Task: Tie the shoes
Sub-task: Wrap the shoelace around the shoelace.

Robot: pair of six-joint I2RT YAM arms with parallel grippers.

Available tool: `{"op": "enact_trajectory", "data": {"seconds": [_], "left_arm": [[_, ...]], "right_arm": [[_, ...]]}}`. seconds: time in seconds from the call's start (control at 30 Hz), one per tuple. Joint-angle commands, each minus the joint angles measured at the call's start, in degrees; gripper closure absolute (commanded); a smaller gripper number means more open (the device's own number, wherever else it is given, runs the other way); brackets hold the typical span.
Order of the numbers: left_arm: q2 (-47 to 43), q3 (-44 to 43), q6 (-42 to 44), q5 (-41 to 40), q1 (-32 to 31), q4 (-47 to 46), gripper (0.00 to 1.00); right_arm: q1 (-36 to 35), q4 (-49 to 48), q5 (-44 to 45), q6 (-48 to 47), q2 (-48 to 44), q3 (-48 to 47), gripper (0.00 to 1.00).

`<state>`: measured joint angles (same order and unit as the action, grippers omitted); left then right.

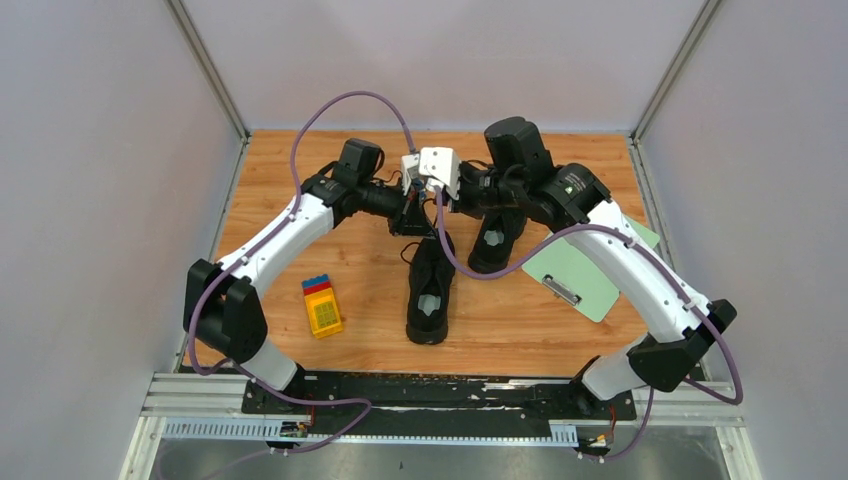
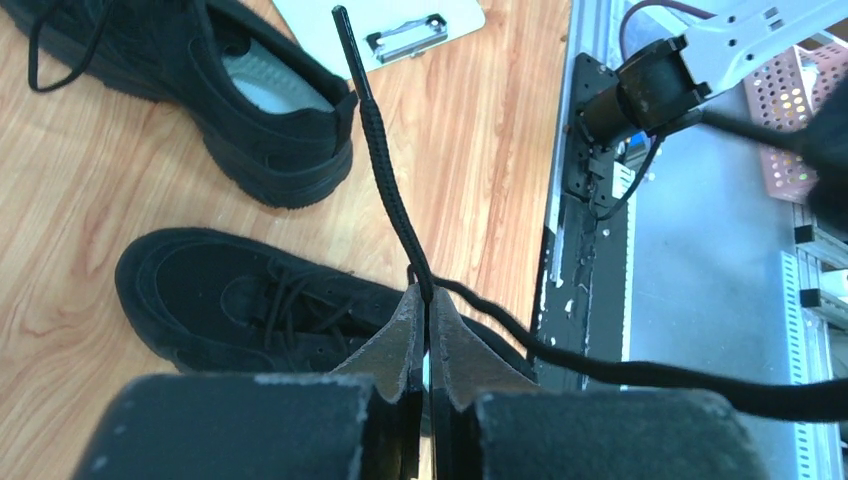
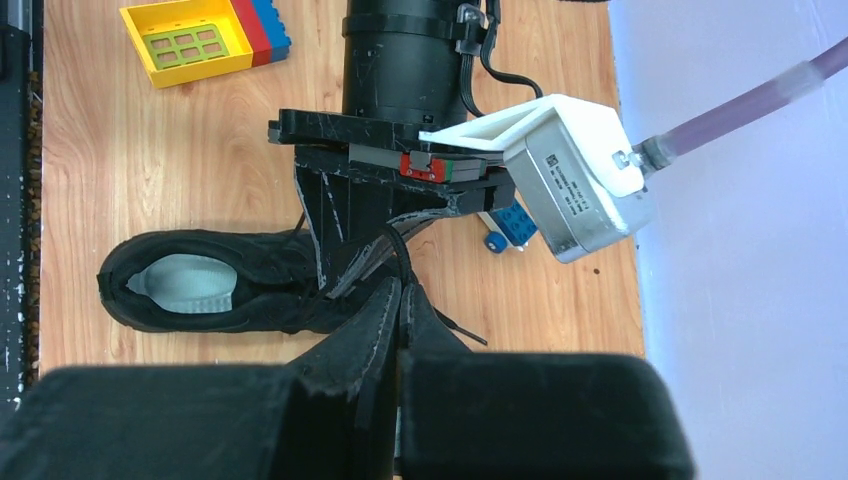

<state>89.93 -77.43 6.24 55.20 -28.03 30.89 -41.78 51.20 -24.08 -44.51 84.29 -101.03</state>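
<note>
Left gripper [image 2: 427, 300]: I have it clenched on a lace [image 2: 385, 160], with the free tip standing away from my fingertips. Right gripper [image 3: 400, 295]: clamped too, well above the left, and a strand runs into it, so I judge that held. Both hang over the laced front of the shoe [image 1: 430, 295], which lies heel toward my bases; the second shoe [image 1: 497, 240] lies just right of it.
</note>
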Motion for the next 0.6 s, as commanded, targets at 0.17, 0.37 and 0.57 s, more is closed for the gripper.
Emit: {"op": "enact_trajectory", "data": {"seconds": [0.17, 0.37, 0.57], "left_arm": [[-3.08, 3.05, -1.37, 8.34, -0.18, -10.49, 0.91], [-3.93, 6.18, -1.0, 10.72, -0.13, -13.33, 0.89], [-6.02, 10.03, 2.25, 11.17, -0.18, -14.99, 0.87]], "right_arm": [[1.47, -5.95, 0.07, 7.1, 2.15, -0.48, 1.0], [3.11, -7.13, 0.52, 9.78, 3.46, 0.81, 1.0], [4.8, -7.23, -1.22, 11.78, 3.93, 2.62, 1.0]]}}
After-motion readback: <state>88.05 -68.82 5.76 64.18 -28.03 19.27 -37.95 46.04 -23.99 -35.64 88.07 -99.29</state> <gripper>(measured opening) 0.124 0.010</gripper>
